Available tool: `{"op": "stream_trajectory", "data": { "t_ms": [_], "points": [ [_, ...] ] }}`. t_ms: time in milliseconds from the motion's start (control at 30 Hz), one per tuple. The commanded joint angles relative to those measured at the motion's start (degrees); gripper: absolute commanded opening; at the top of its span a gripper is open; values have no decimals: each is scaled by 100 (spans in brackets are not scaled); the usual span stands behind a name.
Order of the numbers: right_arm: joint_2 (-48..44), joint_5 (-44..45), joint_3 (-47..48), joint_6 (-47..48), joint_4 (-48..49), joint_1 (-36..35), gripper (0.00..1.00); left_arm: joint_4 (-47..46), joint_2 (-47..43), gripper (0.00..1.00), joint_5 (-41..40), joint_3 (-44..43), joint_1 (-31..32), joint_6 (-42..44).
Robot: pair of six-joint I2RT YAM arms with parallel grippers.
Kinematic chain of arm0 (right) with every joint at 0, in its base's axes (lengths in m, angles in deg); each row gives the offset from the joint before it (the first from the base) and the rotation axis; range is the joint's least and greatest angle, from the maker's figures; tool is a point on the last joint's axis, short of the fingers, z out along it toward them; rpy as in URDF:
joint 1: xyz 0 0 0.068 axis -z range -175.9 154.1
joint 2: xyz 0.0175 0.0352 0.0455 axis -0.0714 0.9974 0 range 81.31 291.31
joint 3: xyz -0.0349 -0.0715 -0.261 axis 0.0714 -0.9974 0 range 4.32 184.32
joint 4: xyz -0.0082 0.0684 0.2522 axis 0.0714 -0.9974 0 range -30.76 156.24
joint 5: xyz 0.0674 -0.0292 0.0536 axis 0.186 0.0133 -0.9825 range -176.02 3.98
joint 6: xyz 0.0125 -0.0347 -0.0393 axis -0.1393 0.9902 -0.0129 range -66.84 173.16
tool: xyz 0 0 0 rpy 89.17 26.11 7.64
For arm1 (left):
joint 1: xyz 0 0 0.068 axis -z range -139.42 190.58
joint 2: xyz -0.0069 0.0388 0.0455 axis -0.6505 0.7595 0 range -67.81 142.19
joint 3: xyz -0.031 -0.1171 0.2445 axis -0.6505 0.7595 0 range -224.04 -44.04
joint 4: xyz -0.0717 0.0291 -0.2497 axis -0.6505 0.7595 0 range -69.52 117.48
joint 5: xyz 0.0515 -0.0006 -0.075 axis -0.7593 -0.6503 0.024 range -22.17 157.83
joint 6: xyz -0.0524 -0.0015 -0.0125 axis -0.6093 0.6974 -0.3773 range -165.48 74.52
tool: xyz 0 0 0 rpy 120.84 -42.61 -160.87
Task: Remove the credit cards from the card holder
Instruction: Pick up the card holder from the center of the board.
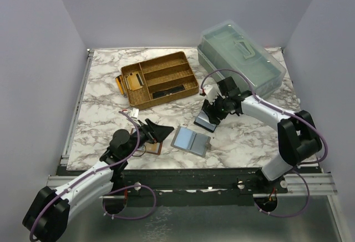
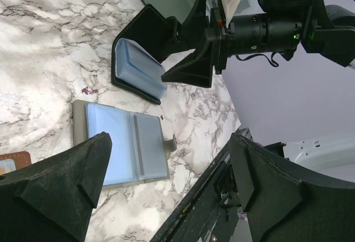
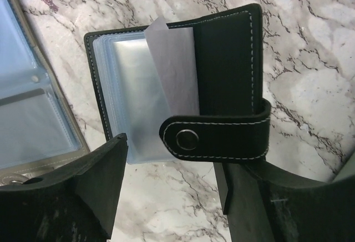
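Right gripper (image 1: 213, 111): jaws apart, straddling the near edge of the small black bifold card holder with a snap strap (image 3: 227, 59), which lies open on the marble table (image 1: 244, 136), right of centre. One pale silvery sleeve page stands up from it, tilted. I can't make out any cards behind the sleeves, or whether the fingers touch the holder. Left gripper (image 1: 161, 131): spread wide, holding nothing.

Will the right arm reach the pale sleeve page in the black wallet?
Probably yes: the right gripper hangs open over the card holder, and the sleeve page stands up; only the strap tab covers its corner.
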Motion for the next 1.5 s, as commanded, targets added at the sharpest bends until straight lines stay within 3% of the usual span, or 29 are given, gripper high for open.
{"op": "stream_trajectory", "data": {
  "t_ms": [0,233,433,633,833,967,1467],
  "points": [
    [276,-467,233,-120,46,130,68,-52,68,94,154,-165,49,-62],
    [529,-754,284,-198,15,254,63,-187,1006,94,298,-578,309,73],
    [651,-1017,293,-322,26,470,36,-696,1905,94,317,-808,451,171],
    [711,-1436,368,-784,102,844,19,-1552,2939,93,427,-1040,570,79],
    [1051,-2872,473,-1177,-103,1207,16,-2255,4196,93,453,-1668,825,128],
    [1243,-3571,529,-1177,-276,1289,16,-2705,5010,84,503,-2140,853,-15],
    [1515,-4038,615,-1367,-235,1299,16,-2720,6388,82,-567,-2757,853,-1000]
  ]
}}
